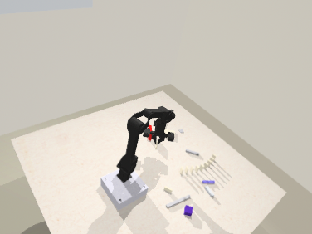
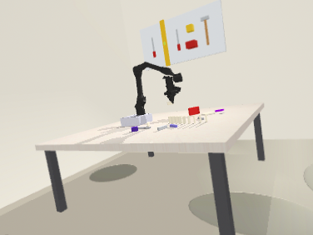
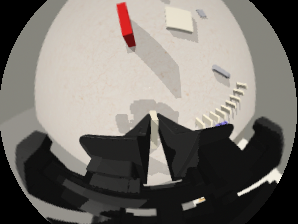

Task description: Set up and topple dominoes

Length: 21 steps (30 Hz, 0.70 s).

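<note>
Row dominoes (image 1: 197, 169) (image 2: 181, 120) (image 3: 220, 111): cream | upright (gently curved) | cream domino (image 1: 156, 143) (image 2: 168, 103) (image 3: 154, 116): pinched, raised

Showing matte black on the gripper (image 1: 157, 142) (image 2: 172, 102) (image 3: 155, 119), and cream on the held domino (image 1: 156, 145) (image 3: 154, 115), lower centre of the wrist view. Repeating cream along the domino row (image 1: 201, 167) (image 2: 179, 120) (image 3: 215, 116), right in that view. Displaying red on the block (image 1: 150, 135) (image 2: 194, 111) (image 3: 124, 21), upper left there. Presenting deep purple on the cube (image 1: 188, 211) (image 2: 134, 129), bottom right of the top view. Exhibiting faint tan flecks over pale beige across the tabletop (image 1: 62, 158) (image 2: 83, 139) (image 3: 85, 75).
</note>
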Available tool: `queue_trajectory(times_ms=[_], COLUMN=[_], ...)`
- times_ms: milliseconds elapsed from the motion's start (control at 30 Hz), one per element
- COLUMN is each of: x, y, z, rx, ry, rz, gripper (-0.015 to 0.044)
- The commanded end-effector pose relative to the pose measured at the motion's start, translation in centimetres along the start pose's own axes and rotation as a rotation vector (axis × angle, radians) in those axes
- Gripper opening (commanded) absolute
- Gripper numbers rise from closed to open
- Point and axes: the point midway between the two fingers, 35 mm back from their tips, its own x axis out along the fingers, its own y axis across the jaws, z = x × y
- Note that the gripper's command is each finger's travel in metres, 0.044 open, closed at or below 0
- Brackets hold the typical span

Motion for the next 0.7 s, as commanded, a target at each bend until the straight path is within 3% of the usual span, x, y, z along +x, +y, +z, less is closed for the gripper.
queue_trajectory(times_ms=[0, 300, 667], x=[0.2, 0.5, 4.3], y=[2.7, 2.7, 2.8], z=[-0.3, -0.2, 0.3], rx=[-0.310, -0.309, -0.291], ry=[0.005, -0.007, -0.240], rz=[0.005, 0.019, 0.224], gripper=[0.0022, 0.0022, 0.0022])
